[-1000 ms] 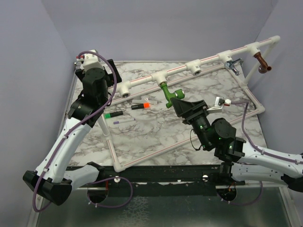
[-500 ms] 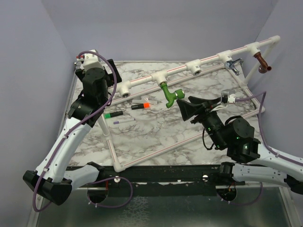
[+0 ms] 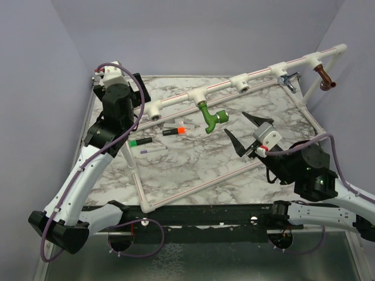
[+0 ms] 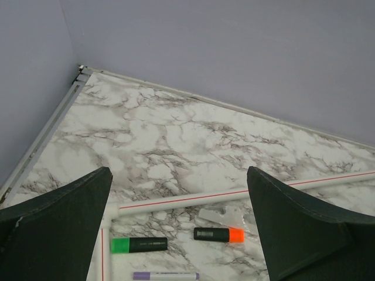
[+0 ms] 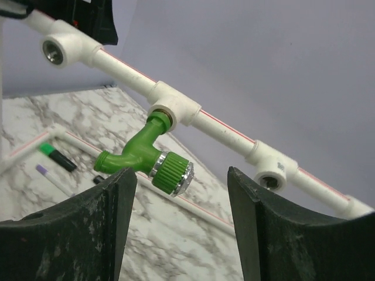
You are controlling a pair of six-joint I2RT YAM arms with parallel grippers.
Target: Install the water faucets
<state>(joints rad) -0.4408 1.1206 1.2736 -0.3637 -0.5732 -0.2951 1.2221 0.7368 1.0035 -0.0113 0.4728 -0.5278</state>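
Observation:
The green water faucet (image 3: 208, 117) hangs screwed into a tee on the white pipe rail (image 3: 258, 75), its ribbed knob (image 5: 172, 171) pointing toward my right wrist camera. My right gripper (image 3: 235, 123) is open and stands off to the faucet's right, touching nothing; the faucet (image 5: 136, 153) lies beyond the gap between its fingers (image 5: 70, 234). A chrome faucet (image 3: 290, 81) and a copper-brown faucet (image 3: 324, 78) sit at the rail's far right end. My left gripper (image 4: 179, 170) is wide open and empty, high over the table's back left.
Two tees on the rail are bare: one (image 3: 240, 84) right of the green faucet, one (image 3: 153, 109) to its left. A green-capped marker (image 3: 139, 142), an orange-capped marker (image 3: 174, 130) and a purple pen (image 3: 153, 150) lie on the marble table inside the white pipe frame (image 3: 193, 192).
My right gripper has come off the green faucet's knob, pulled back to the right and rolled over; its jaws stand a little wider. The left arm has not moved.

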